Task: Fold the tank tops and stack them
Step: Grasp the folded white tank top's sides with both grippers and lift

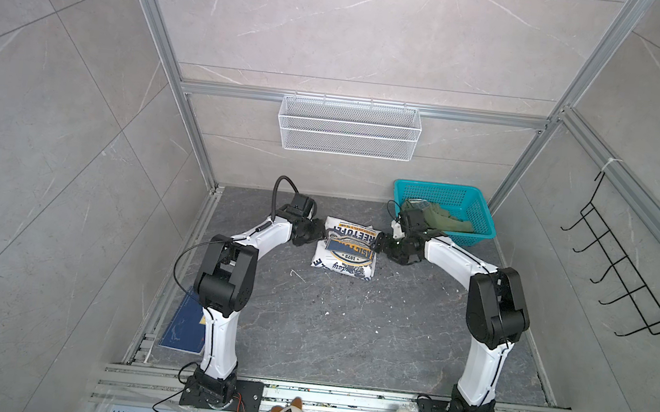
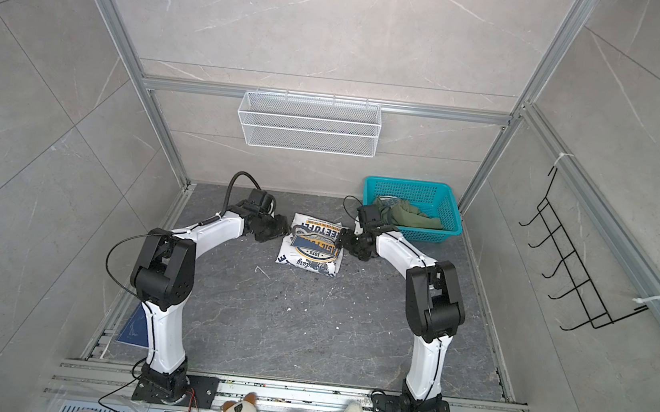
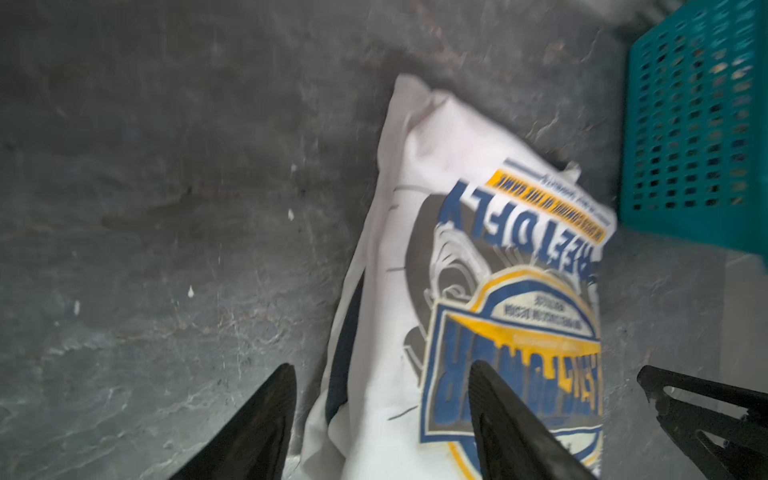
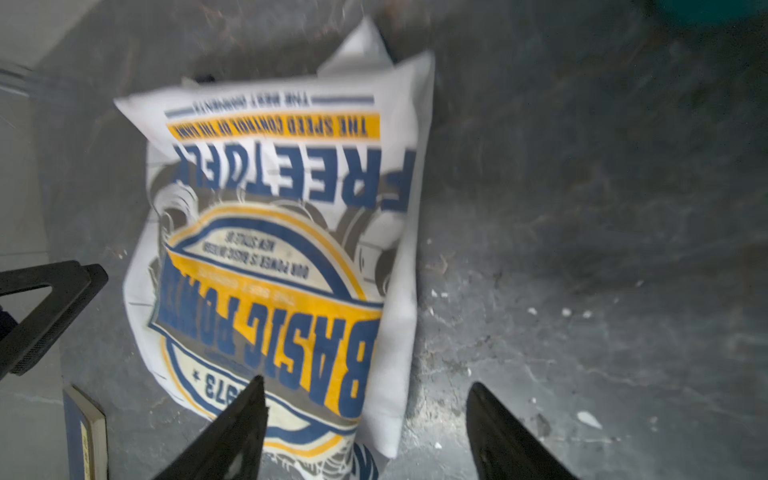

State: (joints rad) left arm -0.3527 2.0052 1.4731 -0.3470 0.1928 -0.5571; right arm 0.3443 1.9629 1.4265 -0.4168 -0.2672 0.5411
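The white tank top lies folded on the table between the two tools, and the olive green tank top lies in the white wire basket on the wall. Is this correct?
Not fully. The olive green tank top lies in the teal basket on the table, not in the wire basket on the wall; both top views show this. The rest is right.

**Folded white cloth tank top with navy trim** (image 4: 286, 232). Its print stands upside down in both top views (image 1: 346, 250) (image 2: 311, 251).
- Yellow band: "THE SPEED CONTROL OF THE GAME".
- Thin navy line beside the band: too blurred to read.
- Large navy capitals: "FREETOFL", the end of the word unclear.
- Yellow banner across the round badge: "BASIC POWER".
- Small badge line: "OUR POWER IS BASIC", the remainder illegible.
- Badge foot: "1973".
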